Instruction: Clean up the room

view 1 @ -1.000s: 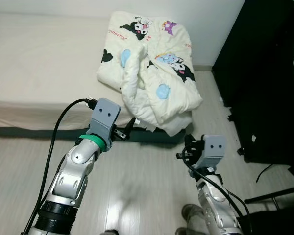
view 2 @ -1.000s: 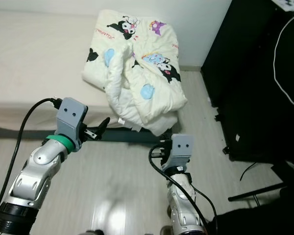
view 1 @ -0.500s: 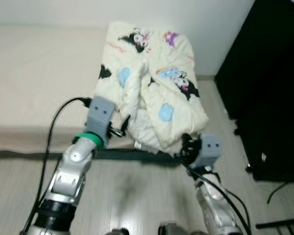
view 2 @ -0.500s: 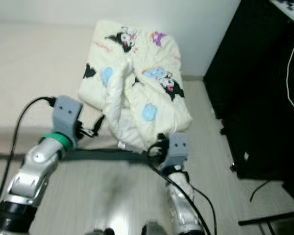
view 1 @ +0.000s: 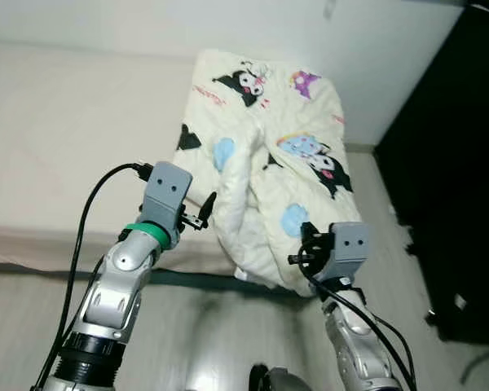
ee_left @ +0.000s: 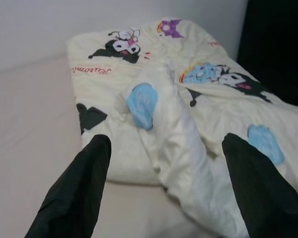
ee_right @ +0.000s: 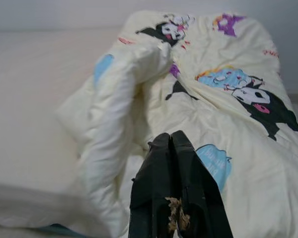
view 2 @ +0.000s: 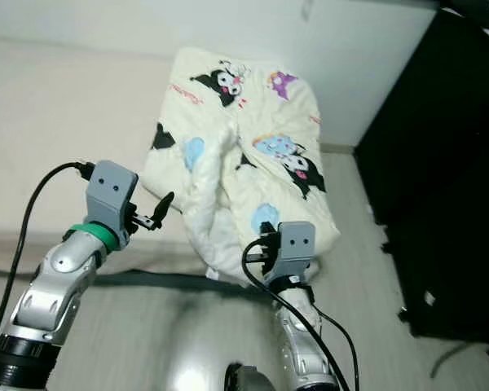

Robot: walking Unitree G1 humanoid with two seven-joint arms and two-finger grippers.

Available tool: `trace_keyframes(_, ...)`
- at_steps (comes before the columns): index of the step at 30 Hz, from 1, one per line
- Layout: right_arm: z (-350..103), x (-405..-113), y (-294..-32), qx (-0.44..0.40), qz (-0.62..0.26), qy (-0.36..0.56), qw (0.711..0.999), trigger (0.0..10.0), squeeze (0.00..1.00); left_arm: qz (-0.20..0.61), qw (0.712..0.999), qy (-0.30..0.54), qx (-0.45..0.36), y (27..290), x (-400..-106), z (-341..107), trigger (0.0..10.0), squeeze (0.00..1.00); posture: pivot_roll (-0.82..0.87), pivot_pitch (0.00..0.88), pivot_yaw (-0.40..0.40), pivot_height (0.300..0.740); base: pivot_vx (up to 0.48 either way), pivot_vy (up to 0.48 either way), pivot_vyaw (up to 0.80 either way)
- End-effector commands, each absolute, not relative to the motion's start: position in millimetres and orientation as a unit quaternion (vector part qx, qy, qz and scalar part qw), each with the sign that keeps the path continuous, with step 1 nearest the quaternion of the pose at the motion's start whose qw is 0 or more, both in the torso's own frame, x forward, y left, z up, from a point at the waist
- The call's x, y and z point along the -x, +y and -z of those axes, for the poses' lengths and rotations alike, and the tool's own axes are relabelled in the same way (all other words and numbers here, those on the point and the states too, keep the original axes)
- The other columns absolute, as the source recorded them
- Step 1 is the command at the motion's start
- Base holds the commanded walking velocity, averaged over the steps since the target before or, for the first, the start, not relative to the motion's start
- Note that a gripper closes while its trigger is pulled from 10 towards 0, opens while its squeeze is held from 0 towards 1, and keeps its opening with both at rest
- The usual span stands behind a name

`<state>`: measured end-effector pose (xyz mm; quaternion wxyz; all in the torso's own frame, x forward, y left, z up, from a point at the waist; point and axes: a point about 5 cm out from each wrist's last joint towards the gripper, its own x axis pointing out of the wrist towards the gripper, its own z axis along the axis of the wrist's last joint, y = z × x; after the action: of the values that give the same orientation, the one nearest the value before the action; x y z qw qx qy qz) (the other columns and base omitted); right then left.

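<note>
A cream blanket (view 1: pixel 269 155) printed with cartoon characters lies crumpled on the right end of the bed (view 1: pixel 65 122), one fold hanging over the bed's front edge. My left gripper (ee_left: pixel 167 141) is open, its fingers (ee_left: pixel 92 168) spread wide and pointing at the blanket's left folds, a short way off. In the head view the left gripper (view 1: pixel 205 208) hovers over the mattress edge, just left of the blanket. My right gripper (ee_right: pixel 171 138) is shut with nothing in it, and sits low in front of the blanket's hanging corner (view 1: pixel 287 265).
A tall black piece of furniture (view 1: pixel 464 204) stands to the right of the bed. Pale wood floor (view 1: pixel 187 342) runs along the bed's front. A white wall (view 1: pixel 228 24) backs the bed.
The camera has moved closer to the bed. Both grippers now stand nearer the blanket, the left one over the mattress edge instead of in front of the bed frame.
</note>
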<state>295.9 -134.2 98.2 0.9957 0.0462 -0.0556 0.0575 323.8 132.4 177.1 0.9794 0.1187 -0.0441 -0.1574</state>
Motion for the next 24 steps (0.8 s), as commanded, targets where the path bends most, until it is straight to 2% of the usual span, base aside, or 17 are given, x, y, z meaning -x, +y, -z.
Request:
trace_keyframes(1, -95.2, -293.3, -136.4, -0.049, -0.050, -0.051, 0.996, 10.0, 0.00, 0.164, 0.978, -0.041, -0.125, 130.5, -322.9, -175.1, 10.0, 0.00, 0.04, 0.141, 0.032, 0.731, 0.480, 0.000, 0.00)
trace_keyframes(7, -94.1, -293.2, -137.0, -0.046, -0.047, -0.050, 0.997, 10.0, 0.00, 0.165, 0.979, -0.033, -0.117, 130.3, -322.5, -173.7, 10.0, 0.00, 0.04, 0.141, 0.032, 0.731, 0.446, 0.000, 0.00)
trace_keyframes(24, -92.1, -292.7, -138.0, -0.047, -0.044, -0.044, 0.997, 10.0, 0.00, 0.187, 0.975, -0.024, -0.114, 126.0, -318.1, -169.3, 10.0, 0.00, 0.04, 0.141, 0.032, 0.676, 0.000, 0.000, 0.00)
